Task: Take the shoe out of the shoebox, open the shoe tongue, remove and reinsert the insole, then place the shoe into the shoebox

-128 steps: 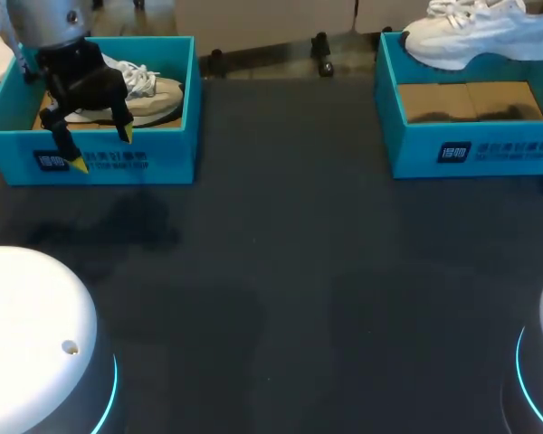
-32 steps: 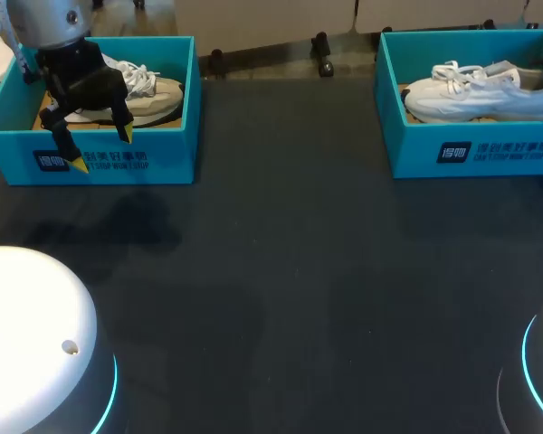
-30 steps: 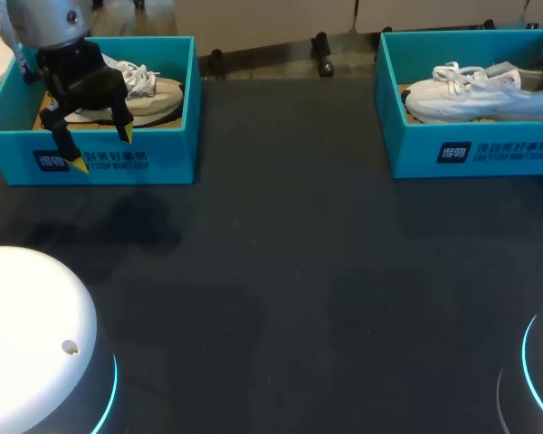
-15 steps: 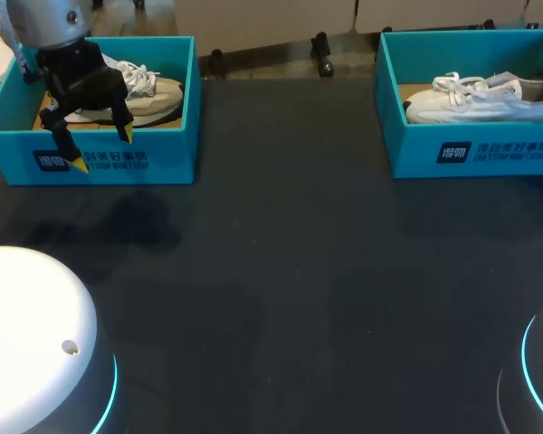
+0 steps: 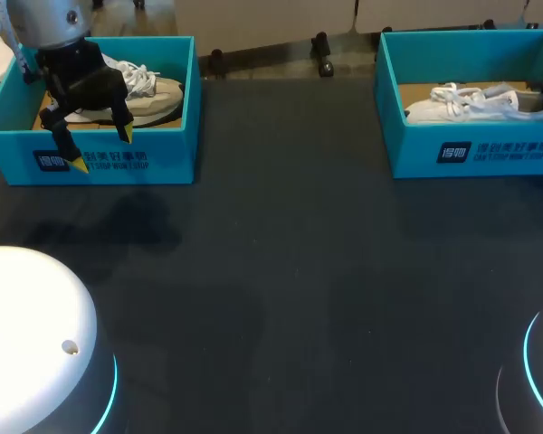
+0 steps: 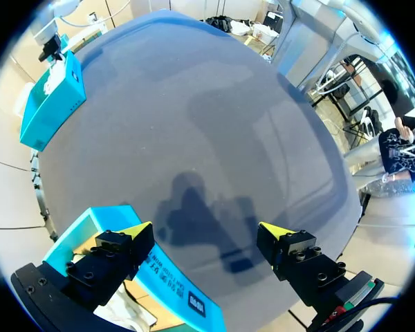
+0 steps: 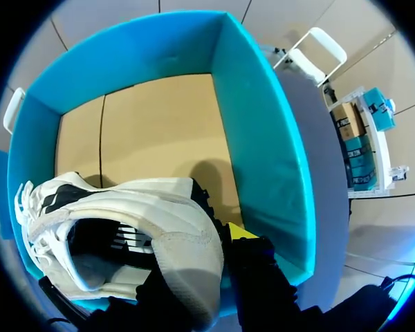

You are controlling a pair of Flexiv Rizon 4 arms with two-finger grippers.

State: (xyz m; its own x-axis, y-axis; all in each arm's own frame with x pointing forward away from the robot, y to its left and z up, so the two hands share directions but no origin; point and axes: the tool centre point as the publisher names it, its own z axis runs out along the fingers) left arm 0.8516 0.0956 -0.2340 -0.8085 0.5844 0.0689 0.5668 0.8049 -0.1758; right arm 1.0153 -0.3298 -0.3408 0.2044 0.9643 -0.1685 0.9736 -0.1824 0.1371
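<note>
A white shoe [image 5: 471, 101] lies low inside the right teal shoebox [image 5: 471, 152], toe toward the middle of the table. In the right wrist view my right gripper [image 7: 209, 254] is shut on the heel collar of the white shoe [image 7: 124, 214], with one yellow fingertip [image 7: 239, 231] outside the heel above the box's cardboard floor [image 7: 159, 131]. In the head view that gripper is mostly past the frame's right side. My left gripper [image 5: 101, 149] hangs open over the front wall of the left shoebox [image 5: 172, 163], which holds a beige shoe [image 5: 149, 95].
Dark tabletop [image 5: 281, 271] stretches between the two boxes and toward me. In the left wrist view the open left gripper [image 6: 206, 232] straddles the left box's front wall [image 6: 166, 280], and the right box [image 6: 52, 104] sits far across the table.
My right gripper has lowered the white shoe deeper into the right shoebox. The left arm has not moved.
</note>
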